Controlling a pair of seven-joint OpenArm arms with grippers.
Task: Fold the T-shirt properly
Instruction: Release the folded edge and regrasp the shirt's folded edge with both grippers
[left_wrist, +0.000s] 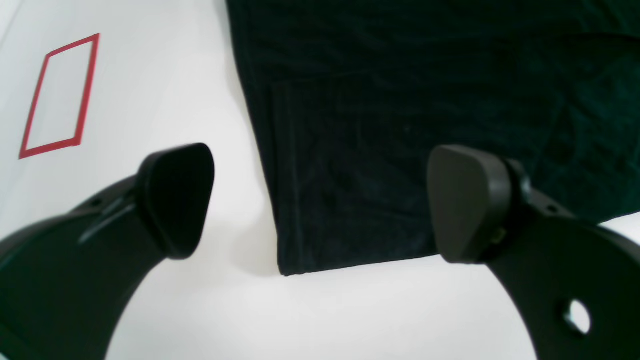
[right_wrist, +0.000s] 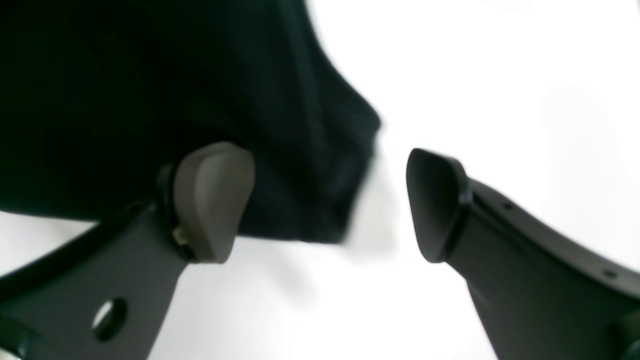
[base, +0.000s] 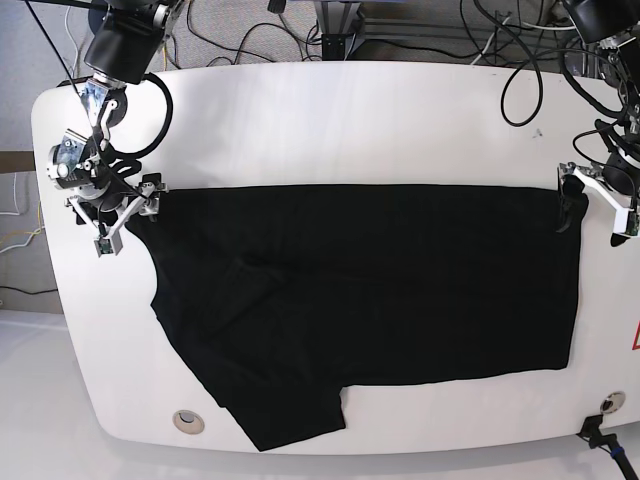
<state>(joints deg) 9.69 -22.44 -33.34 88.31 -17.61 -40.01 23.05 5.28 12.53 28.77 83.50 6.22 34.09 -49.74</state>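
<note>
The black T-shirt (base: 380, 290) lies spread on the white table (base: 350, 120), folded lengthwise, with one sleeve (base: 290, 410) sticking out toward the front. No print shows. My left gripper (left_wrist: 322, 202) is open above a corner of the shirt (left_wrist: 350, 150); in the base view it (base: 572, 208) is at the shirt's far right corner. My right gripper (right_wrist: 325, 202) is open, with a shirt corner (right_wrist: 280, 150) between its fingers; in the base view it (base: 148, 200) is at the far left corner. Neither holds the cloth.
A red tape rectangle (left_wrist: 60, 95) is marked on the table beside the left gripper. Cables (base: 520, 60) hang over the table's back edge. A round hole (base: 187, 421) is near the front left edge. A small black clamp (base: 598, 432) sits at the front right.
</note>
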